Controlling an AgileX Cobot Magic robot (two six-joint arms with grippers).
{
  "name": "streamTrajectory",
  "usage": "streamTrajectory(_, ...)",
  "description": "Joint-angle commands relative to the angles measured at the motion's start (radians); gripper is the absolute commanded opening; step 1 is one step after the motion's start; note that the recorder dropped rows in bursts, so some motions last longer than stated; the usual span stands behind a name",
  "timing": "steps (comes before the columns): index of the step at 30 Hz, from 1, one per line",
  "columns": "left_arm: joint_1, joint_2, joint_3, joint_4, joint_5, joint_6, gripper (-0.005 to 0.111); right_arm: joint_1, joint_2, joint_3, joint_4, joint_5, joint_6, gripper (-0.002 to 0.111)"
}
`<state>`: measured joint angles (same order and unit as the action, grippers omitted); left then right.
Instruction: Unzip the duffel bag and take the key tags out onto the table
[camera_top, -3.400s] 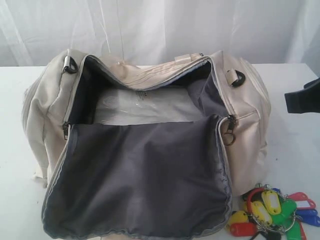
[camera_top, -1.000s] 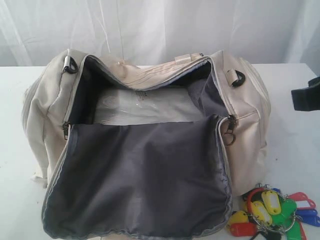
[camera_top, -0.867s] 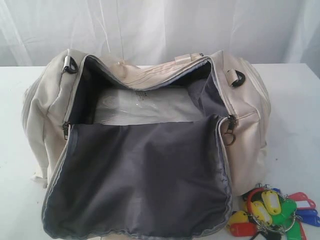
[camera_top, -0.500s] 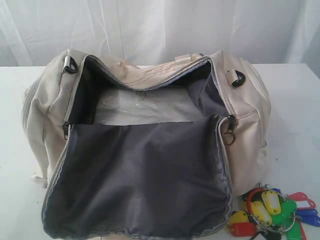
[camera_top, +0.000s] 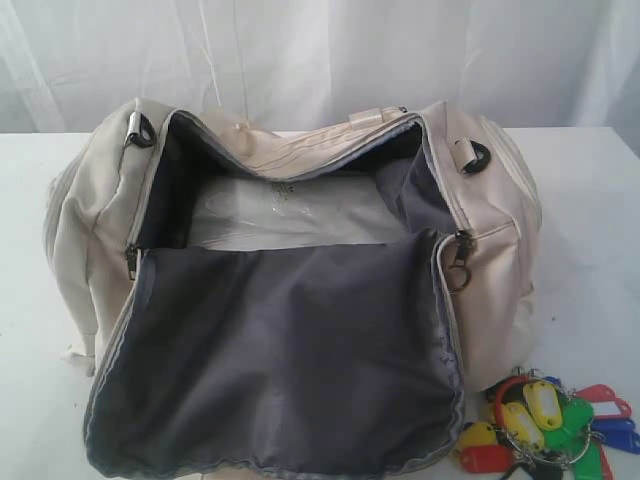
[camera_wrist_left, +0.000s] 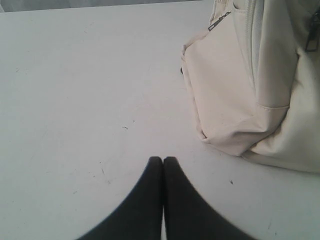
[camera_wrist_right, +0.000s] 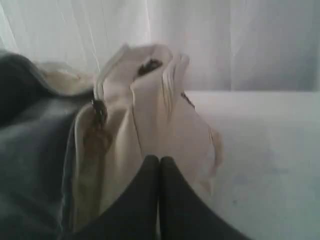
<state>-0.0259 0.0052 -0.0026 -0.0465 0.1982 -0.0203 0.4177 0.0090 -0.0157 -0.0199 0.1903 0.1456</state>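
Observation:
The cream duffel bag lies unzipped on the white table, its grey-lined flap folded toward the front and a clear plastic sheet showing inside. The key tags, red, yellow, green and blue on metal rings, rest on the table at the bag's front right corner. Neither arm shows in the exterior view. My left gripper is shut and empty over bare table beside the bag's end. My right gripper is shut and empty, pointing at the bag's other end.
A white curtain hangs behind the table. A metal ring zipper pull dangles at the bag's right side. Bare tabletop stretches left and right of the bag.
The dark right arm that showed at the exterior view's right edge a second ago has withdrawn out of that view. Bag and key tags have not moved.

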Motion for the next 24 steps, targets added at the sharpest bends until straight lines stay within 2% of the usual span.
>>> streamTrajectory(1, -0.006, -0.005, 0.003, -0.006, 0.003, -0.001, 0.0, -0.062, -0.009, 0.016, 0.003, 0.16, -0.011, 0.0)
streamTrajectory(10, -0.006, -0.005, 0.003, -0.004, 0.003, -0.001, 0.0, -0.26, -0.009, 0.016, -0.003, 0.16, -0.011, 0.0)
streamTrajectory(16, -0.006, -0.005, 0.003, -0.004, 0.003, -0.001, 0.0, -0.272, -0.009, 0.016, -0.088, 0.16, -0.013, 0.0)
streamTrajectory(24, -0.006, -0.005, 0.003, -0.004, 0.003, -0.001, 0.0, -0.272, -0.009, 0.016, -0.094, 0.16, -0.015, 0.0)
